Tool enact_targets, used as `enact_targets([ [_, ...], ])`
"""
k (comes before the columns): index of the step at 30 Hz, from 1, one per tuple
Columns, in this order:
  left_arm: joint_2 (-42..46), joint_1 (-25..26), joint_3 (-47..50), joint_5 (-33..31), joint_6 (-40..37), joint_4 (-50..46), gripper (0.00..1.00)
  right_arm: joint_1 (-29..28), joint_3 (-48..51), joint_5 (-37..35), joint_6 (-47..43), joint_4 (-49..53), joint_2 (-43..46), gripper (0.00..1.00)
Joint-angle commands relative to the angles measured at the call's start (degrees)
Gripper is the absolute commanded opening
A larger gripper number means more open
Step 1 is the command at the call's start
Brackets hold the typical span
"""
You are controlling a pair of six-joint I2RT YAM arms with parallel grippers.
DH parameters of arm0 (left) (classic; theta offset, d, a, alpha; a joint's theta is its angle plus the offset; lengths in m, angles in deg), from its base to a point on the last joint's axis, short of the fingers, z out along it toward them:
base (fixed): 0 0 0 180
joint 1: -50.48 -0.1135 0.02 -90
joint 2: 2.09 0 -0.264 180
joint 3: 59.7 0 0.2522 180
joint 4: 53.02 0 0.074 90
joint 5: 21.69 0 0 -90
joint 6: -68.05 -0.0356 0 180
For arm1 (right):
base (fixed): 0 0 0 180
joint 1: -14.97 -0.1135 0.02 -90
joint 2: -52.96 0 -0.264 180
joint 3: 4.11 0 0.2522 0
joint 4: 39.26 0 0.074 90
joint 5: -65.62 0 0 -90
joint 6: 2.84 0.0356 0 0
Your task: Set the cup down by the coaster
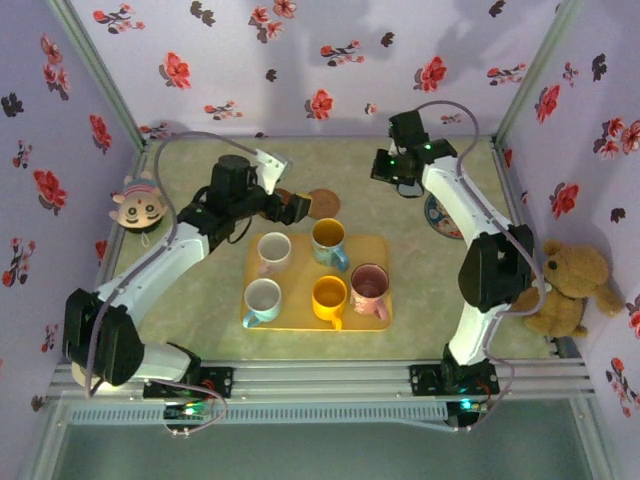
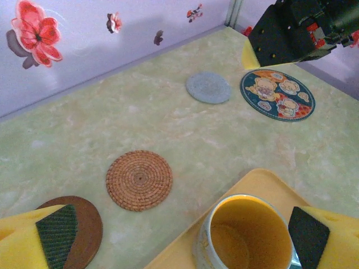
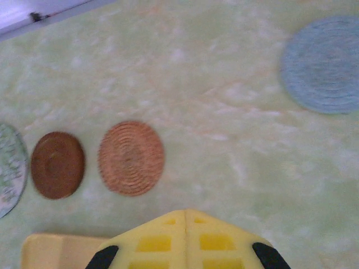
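Observation:
A yellow tray [image 1: 385,318] holds several cups. The teal cup with a yellow inside [image 1: 328,240] stands at the tray's far edge. In the left wrist view this cup [image 2: 244,232] sits low between my spread fingers, nearer the right pad [image 2: 308,235], and nothing touches it. My left gripper [image 1: 300,208] [image 2: 182,238] is open. Beyond the tray lie a woven coaster [image 2: 139,180] [image 1: 323,202] and a dark brown coaster [image 2: 84,224], partly under my left finger. My right gripper [image 1: 395,165] [image 3: 185,216] is shut and empty, hovering over the table at the back.
A grey-blue coaster [image 2: 208,87] [image 3: 322,64] and a picture coaster [image 2: 277,94] [image 1: 440,215] lie at the back right. A doll [image 1: 138,205] sits at the left wall and a teddy bear [image 1: 565,285] at the right. Floral walls enclose the table.

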Motion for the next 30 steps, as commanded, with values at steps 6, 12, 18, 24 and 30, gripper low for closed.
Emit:
enact_targets([
  [6,-4.95,2.63,-4.12,-1.31,0.80,3.10,1.00,4.05,5.62,-4.95,-3.10,-5.06,2.14,0.00],
  [12,-7.87,3.72,-5.27,-1.37,1.17,4.02,1.00,5.27,5.88,-5.76,-4.20,-7.38,0.32,0.00],
  [18,-10.42,4.35,-5.25,-2.07,1.28,6.52,1.00,6.11,4.24,-4.60,-5.54,-9.37,-4.06,0.00],
  [24,-12.05,4.61,-5.72,-2.17,1.36,6.78,1.00,6.75,2.65,-4.47,-5.35,-11.02,-7.85,0.00],
  [30,-12.69,4.73,-5.11,-2.68,1.67,7.18,1.00,7.45,0.20,-4.51,-5.24,-11.15,-11.68,0.00],
])
